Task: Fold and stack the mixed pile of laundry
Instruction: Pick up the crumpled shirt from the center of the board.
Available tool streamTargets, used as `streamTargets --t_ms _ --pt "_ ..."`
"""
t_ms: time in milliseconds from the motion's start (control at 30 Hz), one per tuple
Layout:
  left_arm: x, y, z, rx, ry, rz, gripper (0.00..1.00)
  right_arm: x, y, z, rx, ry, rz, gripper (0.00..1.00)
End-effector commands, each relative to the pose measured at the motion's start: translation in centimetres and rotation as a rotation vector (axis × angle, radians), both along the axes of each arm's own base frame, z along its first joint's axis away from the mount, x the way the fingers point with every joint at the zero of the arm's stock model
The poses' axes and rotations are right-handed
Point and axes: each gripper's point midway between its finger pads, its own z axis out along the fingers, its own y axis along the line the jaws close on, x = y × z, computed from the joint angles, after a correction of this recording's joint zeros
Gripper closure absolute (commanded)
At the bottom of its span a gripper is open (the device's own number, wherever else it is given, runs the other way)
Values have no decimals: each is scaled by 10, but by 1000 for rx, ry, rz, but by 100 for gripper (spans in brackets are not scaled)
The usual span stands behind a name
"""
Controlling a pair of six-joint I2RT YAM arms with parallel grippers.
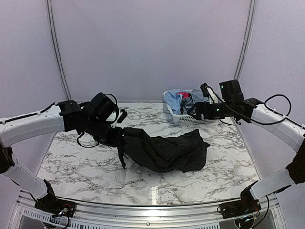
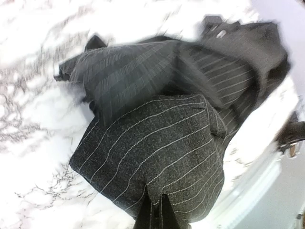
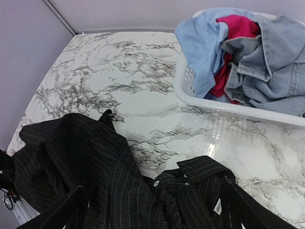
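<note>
Left gripper (image 1: 119, 137) clamped on the pinstriped shirt (image 1: 171, 152); right gripper (image 1: 194, 112) fingers apart, empty. Risk: a one-point hold may bunch or drag the shirt when pulled

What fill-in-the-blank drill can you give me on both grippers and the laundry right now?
The left gripper is clamped on the black pinstriped ____.
The right gripper holds nothing, its jaws ____.
The pink-red garment lies inside the white ____.
Missing: shirt; open; basket.
</note>
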Motion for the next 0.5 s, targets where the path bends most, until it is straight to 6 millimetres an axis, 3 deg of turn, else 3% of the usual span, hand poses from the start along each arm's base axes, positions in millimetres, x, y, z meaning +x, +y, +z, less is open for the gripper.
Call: streamTargets --t_ms 0,167,467 --pt "4 7 60 -94 -15 9 100 -17 11 48 44 -152 132 8" --pt "25 0 141 -286 -87 22 100 -44 26 73 69 -247 223 7" --pt "47 -11 239 -518 -138 69 100 -94 82 100 44 -390 391 3"
